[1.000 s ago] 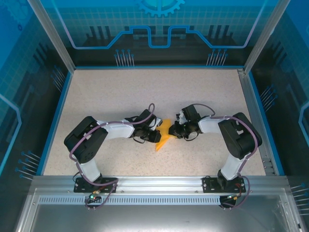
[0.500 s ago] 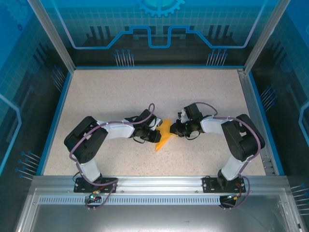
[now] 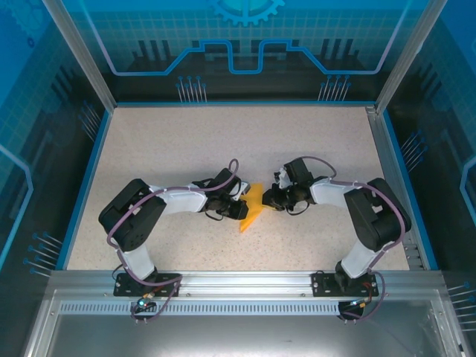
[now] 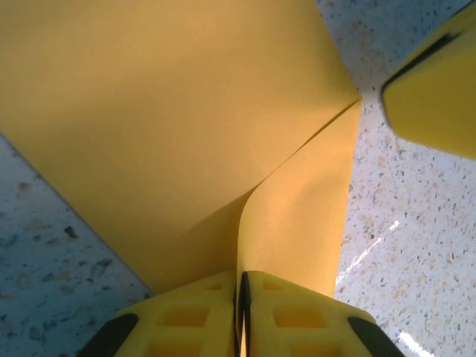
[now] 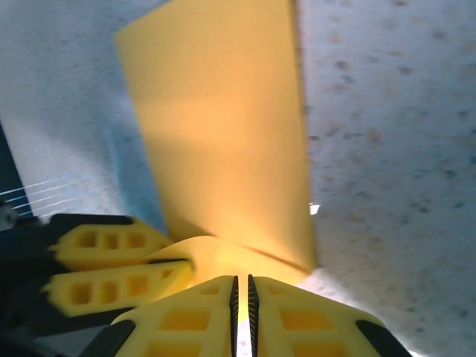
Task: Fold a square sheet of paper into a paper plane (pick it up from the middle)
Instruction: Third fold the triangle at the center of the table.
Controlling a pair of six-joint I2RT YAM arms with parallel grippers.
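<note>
The square sheet of paper [image 3: 251, 206], already folded into a smaller orange shape, sits just below the centre of the top view, its pointed end aimed at the lower left. It has not shifted over the last second.

The left gripper [image 3: 242, 201] is pinched onto its left edge. In the left wrist view the yellow fingertips [image 4: 242, 297] press together at the bottom of the frame, with a curled ply of paper [image 4: 163, 126] running up between them.

The right gripper [image 3: 266, 199] is nearly closed beside the opposite edge, not holding it. In its wrist view the pads [image 5: 242, 297] nearly meet at the bottom centre, below the paper [image 5: 223, 126].

The one visible change is that the right arm's elbow has swung slightly toward the lower right over the table [image 3: 223, 141], while the left grip held. This is probably a small readjustment in the middle of a fold, not a finished crease.
</note>
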